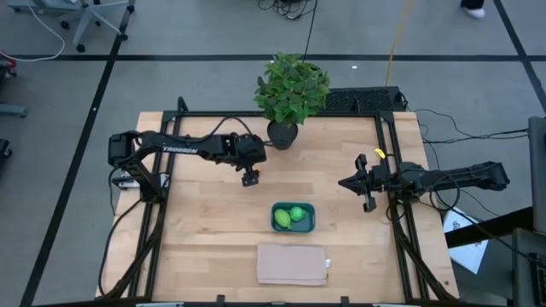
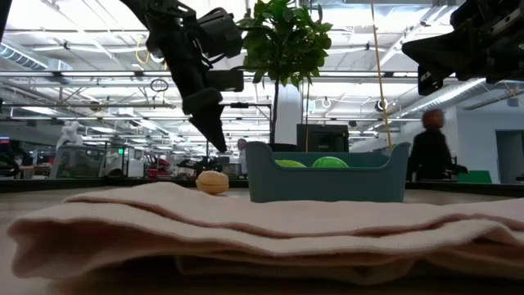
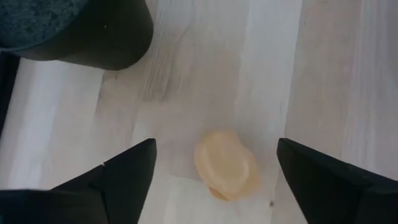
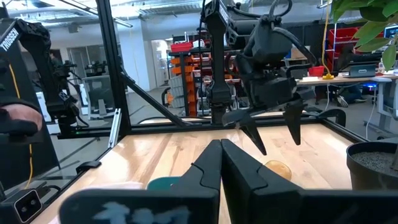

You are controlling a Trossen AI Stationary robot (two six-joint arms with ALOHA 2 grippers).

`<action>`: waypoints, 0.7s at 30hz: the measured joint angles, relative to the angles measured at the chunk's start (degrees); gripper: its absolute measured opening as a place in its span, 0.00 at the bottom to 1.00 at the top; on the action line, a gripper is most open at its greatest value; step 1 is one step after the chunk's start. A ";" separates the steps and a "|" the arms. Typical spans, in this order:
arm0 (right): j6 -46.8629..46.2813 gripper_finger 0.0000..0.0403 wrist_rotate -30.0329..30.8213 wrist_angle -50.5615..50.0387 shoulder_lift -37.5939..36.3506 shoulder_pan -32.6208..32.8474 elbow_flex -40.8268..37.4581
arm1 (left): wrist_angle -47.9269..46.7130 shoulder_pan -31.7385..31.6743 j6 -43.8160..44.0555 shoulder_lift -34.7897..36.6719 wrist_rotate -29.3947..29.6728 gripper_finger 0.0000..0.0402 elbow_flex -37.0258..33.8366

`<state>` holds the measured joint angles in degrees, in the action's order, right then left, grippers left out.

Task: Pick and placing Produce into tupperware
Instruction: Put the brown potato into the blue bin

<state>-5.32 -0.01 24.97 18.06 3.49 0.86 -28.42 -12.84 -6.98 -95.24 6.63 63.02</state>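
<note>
The left end effector (image 3: 214, 168) hangs wide open and empty over the tan-orange piece of produce (image 3: 227, 165), which lies on the table (image 1: 205, 222) near the plant pot (image 1: 282, 134), apart from the tupperware (image 1: 293, 217) that appears to hold the two green pieces already. To grip well it should descend straight, centring the piece between its fingers before closing gently. The right end effector (image 1: 365, 183) waits shut and empty at the table's right side.

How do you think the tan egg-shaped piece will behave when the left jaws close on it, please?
The egg looks smooth and rounded, so it may roll or squirt aside on the bare table. It seems small against the open left gripper, so probably light. Hardness is unclear.
</note>
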 joint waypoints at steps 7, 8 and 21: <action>0.00 0.00 0.00 0.00 0.00 0.00 0.02 | 0.41 -0.04 2.67 0.00 3.70 0.98 -0.36; 0.00 0.00 0.00 -0.01 0.00 0.00 0.02 | 0.35 -0.07 3.00 0.00 3.70 0.99 -0.37; 0.00 0.00 0.00 -0.48 0.00 -0.01 0.01 | 1.13 0.39 6.12 0.00 1.99 0.99 -1.21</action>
<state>-5.32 -0.01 24.49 18.06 3.47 0.87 -27.29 -12.45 -0.86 -95.24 8.62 61.81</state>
